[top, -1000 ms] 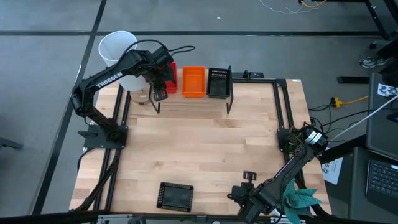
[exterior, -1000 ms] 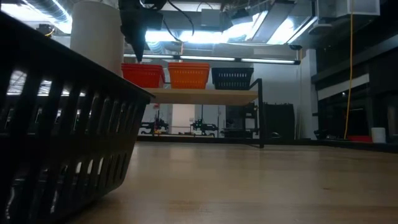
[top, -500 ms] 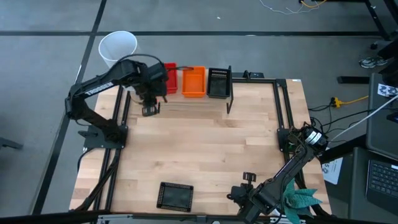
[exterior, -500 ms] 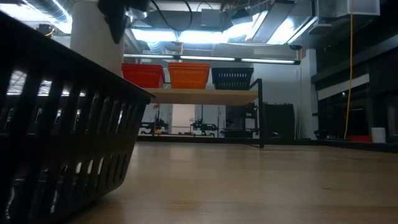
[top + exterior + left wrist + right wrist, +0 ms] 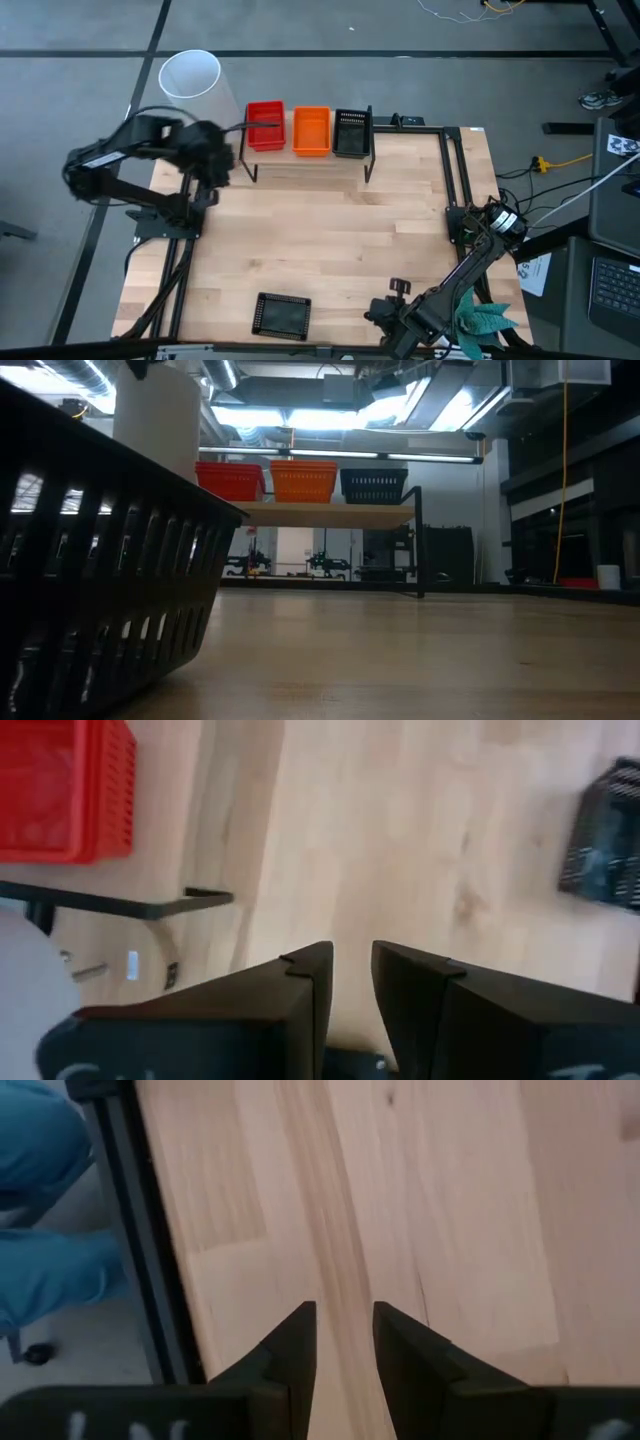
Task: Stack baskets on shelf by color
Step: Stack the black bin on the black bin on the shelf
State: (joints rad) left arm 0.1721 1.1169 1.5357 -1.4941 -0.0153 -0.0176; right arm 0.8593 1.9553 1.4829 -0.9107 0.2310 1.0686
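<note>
Red baskets (image 5: 264, 126), orange baskets (image 5: 311, 131) and a black basket (image 5: 351, 133) stand side by side on the shelf (image 5: 330, 515) at the table's far edge. The low view shows them as red (image 5: 230, 482), orange (image 5: 303, 482) and black (image 5: 373, 485). One more black basket (image 5: 283, 314) rests flat on the table near its near edge and fills the low view's left (image 5: 100, 560). My left gripper (image 5: 218, 168) hovers part open over the table's left edge, near the shelf's left leg; its wrist view (image 5: 350, 965) shows the red basket (image 5: 60, 790) and the lone black basket (image 5: 605, 845). My right gripper (image 5: 398, 288) waits open at the near right.
A tall white cylinder (image 5: 190, 75) stands off the table's far left corner, beside the shelf. Black frame rails (image 5: 455, 170) run along the table's sides. Bare wood lies between the shelf and the lone black basket. Something blue (image 5: 45, 1200) lies off the table by my right gripper.
My left gripper has drawn back from the shelf's left end, by the red baskets, toward the table's left edge and a little toward the near edge. In the low view it has risen out of the picture. The red baskets are now uncovered and have not moved.
</note>
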